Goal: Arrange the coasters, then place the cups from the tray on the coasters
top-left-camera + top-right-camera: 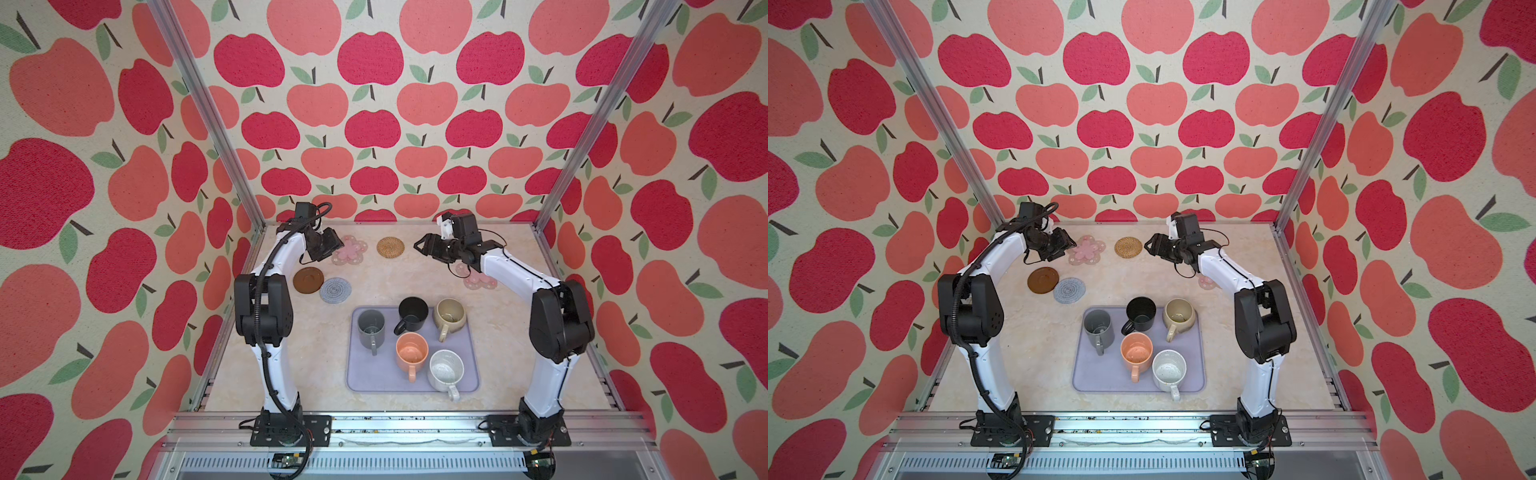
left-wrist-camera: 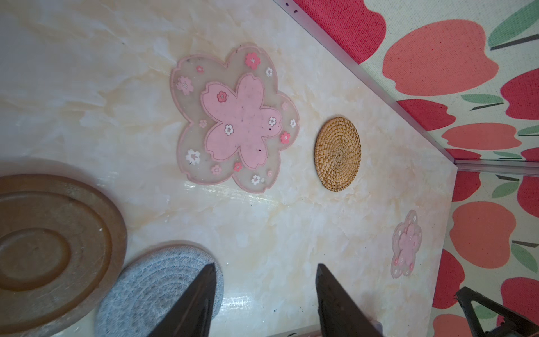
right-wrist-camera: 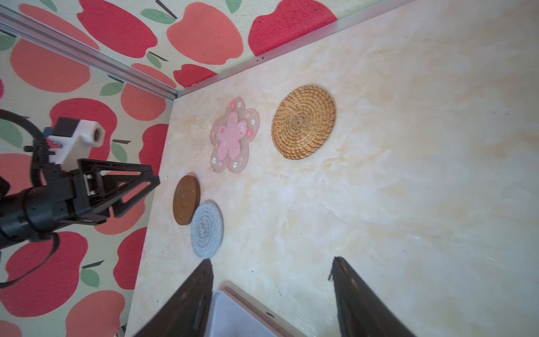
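Note:
Several coasters lie at the back of the table: a pink flower (image 1: 350,249), a rattan round (image 1: 390,247), a dark brown disc (image 1: 308,280), a grey crocheted round (image 1: 335,290), and a second pink flower (image 1: 482,281) partly under my right arm. Nearer the front, the lavender tray (image 1: 361,374) holds the grey (image 1: 371,328), black (image 1: 412,313), beige (image 1: 450,316), peach (image 1: 411,353) and speckled white (image 1: 445,370) cups. My left gripper (image 2: 266,265) hovers open and empty beside the first flower coaster (image 2: 233,119). My right gripper (image 3: 271,259) hangs open and empty to the right of the rattan coaster (image 3: 303,125).
Apple-patterned walls close the table on the back and both sides, with aluminium posts (image 1: 598,116) at the back corners. A metal rail (image 1: 407,428) carrying both arm bases runs along the front edge. The marble tabletop (image 1: 540,257) lies bare in the back right corner.

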